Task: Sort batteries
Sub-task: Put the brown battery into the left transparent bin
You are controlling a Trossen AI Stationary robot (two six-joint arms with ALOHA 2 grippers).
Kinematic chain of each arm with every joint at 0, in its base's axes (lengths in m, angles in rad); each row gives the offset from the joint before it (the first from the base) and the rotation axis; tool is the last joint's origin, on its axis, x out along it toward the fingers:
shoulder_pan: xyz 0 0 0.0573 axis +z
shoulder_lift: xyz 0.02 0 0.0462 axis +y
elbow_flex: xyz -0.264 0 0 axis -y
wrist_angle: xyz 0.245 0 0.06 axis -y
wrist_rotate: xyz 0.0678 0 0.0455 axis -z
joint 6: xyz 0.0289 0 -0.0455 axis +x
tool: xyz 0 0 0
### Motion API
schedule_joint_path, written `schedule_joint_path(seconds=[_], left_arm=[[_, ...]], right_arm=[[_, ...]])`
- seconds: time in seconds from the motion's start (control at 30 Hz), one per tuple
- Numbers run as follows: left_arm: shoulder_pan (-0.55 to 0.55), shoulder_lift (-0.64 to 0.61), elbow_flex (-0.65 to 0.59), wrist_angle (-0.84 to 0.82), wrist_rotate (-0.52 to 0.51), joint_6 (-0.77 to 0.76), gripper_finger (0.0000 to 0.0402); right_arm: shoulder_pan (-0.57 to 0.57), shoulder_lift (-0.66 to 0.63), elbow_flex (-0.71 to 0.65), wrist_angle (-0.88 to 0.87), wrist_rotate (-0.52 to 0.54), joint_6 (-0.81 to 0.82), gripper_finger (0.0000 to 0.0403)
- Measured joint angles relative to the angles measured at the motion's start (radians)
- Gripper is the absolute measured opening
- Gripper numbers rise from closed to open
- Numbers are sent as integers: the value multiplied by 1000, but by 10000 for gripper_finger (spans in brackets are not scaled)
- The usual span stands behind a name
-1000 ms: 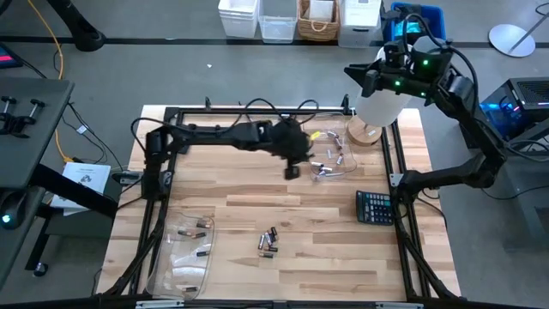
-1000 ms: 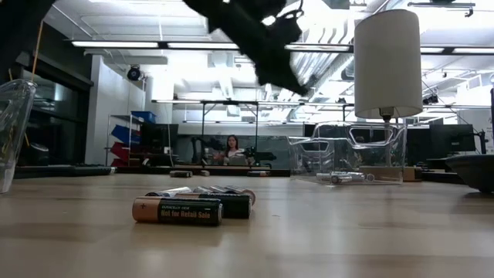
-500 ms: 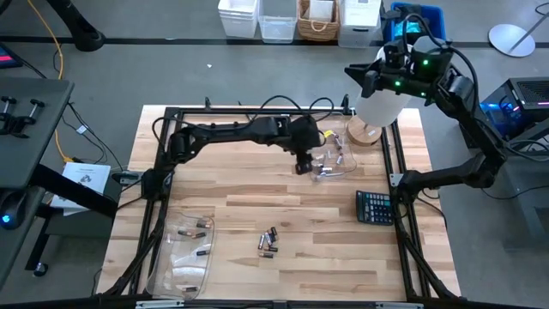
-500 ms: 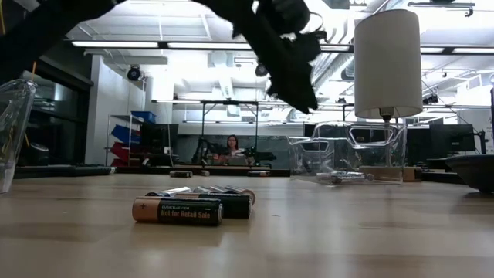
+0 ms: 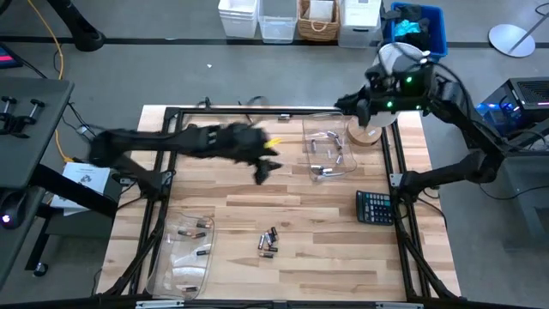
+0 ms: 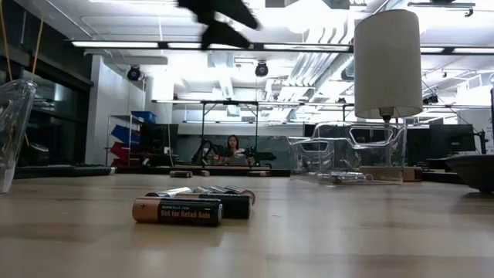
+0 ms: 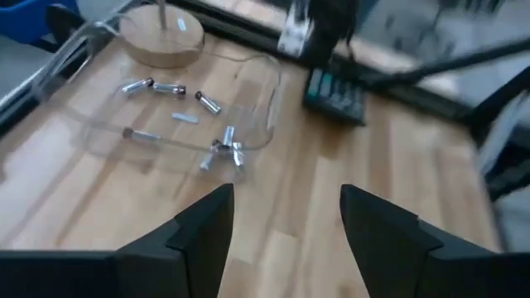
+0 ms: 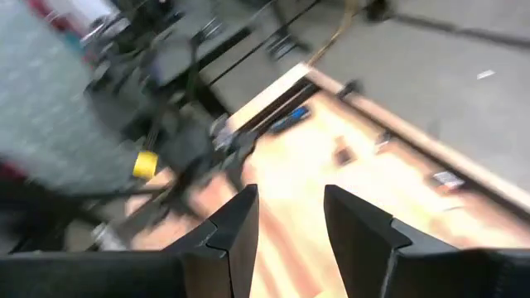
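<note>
Several loose batteries (image 5: 268, 242) (image 6: 179, 210) lie on their sides in the middle of the wooden table. A clear tray (image 5: 330, 154) (image 7: 182, 124) at the far right holds several silvery batteries (image 7: 224, 151). Another clear tray (image 5: 184, 249) at the near left holds a few dark ones. My left gripper (image 5: 264, 169) (image 7: 286, 223) hangs open above the table's middle, left of the far-right tray, with nothing between its fingers. My right gripper (image 5: 341, 105) (image 8: 290, 223) is open and empty, high over the far right edge.
A dark calculator (image 5: 375, 207) (image 7: 335, 91) lies near the right edge. A lamp with a round wooden base (image 5: 364, 135) and a white shade (image 6: 388, 62) stands at the far right corner. A black frame (image 5: 257, 112) borders the table. Bins stand beyond the far edge.
My left gripper first went toward the table's right, over the far-right tray's edge, then swung back toward the left and rose. My right gripper has swung toward the table's left and tipped down a little. The batteries on the table have stayed put.
</note>
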Motion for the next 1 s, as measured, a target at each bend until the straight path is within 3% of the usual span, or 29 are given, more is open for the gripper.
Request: schedule_joint_path(seconds=[0.1, 0.23, 0.4, 0.57, 0.67, 0.8, 1.0], left_arm=[[-51, -179, -192, 72, -49, -111, 209], [-96, -354, -333, 70, -91, -173, 209], [-120, -489, -391, 84, -164, -133, 208], [-117, -555, -392, 120, -243, -108, 208], [-120, -586, -391, 131, -243, -122, 208], [-133, -611, -391, 133, -243, -189, 208], [-160, -611, -391, 133, -241, -237, 208]], right_arm=[[129, 37, 0, -17, 29, 59, 134], [331, 150, 0, -76, 160, 167, 134], [551, 363, 0, -201, 256, 337, 134], [720, 612, -1, -130, 174, 406, 134], [783, 742, -1, 21, 117, 455, 134], [821, 881, -1, 181, 131, 577, 134], [815, 990, -1, 196, 217, 792, 134]])
